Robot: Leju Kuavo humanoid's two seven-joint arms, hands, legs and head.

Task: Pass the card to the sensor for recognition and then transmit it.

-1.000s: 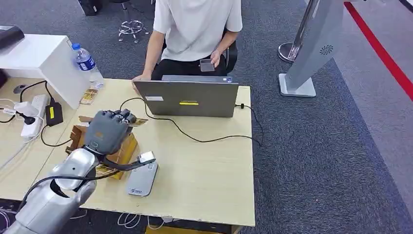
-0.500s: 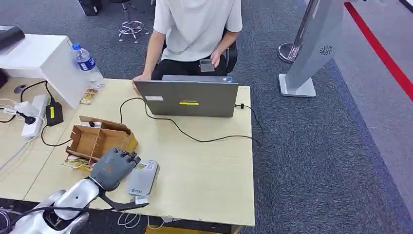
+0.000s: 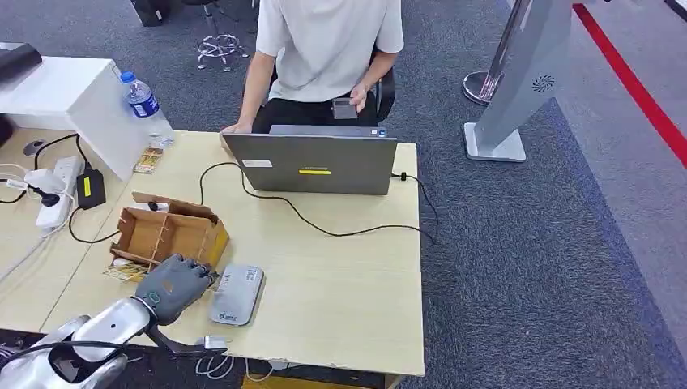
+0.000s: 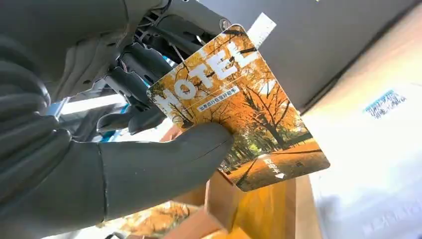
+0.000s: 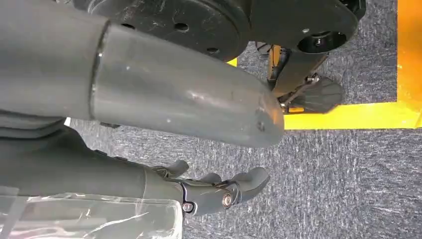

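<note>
One card (image 4: 239, 107), printed with orange autumn trees and the word HOTEL, is pinched in the left hand (image 3: 172, 285): in the left wrist view the thick grey thumb (image 4: 164, 164) presses on its printed face and the darker fingers (image 4: 134, 79) lie behind it. In the head view the back of that hand hides the card. The hand sits low over the near left part of the wooden table (image 3: 348, 284), just left of the grey card sensor (image 3: 237, 295) and just near the brown cardboard box (image 3: 168, 235). I cannot tell whether the hand touches either of them. The sensor lies flat near the table's near edge, its far end just beside the box's right corner.

The right hand (image 5: 219, 191) hangs above grey carpet, fingers apart and loosely extended, with nothing in them.

Farther out, a closed-back grey laptop (image 3: 312, 164) stands at the far side of the table, and a black cable (image 3: 340, 231) snakes from it across the tabletop to the right edge. A person (image 3: 324, 49) in a pale shirt sits behind the laptop, holding a phone (image 3: 345, 108). To the far left a water bottle (image 3: 146, 105) stands beside a white box (image 3: 77, 101), with a power strip (image 3: 57, 190) and black adapter (image 3: 89, 188) near it. A grey stand (image 3: 518, 81) rises from the carpet at the far right.
</note>
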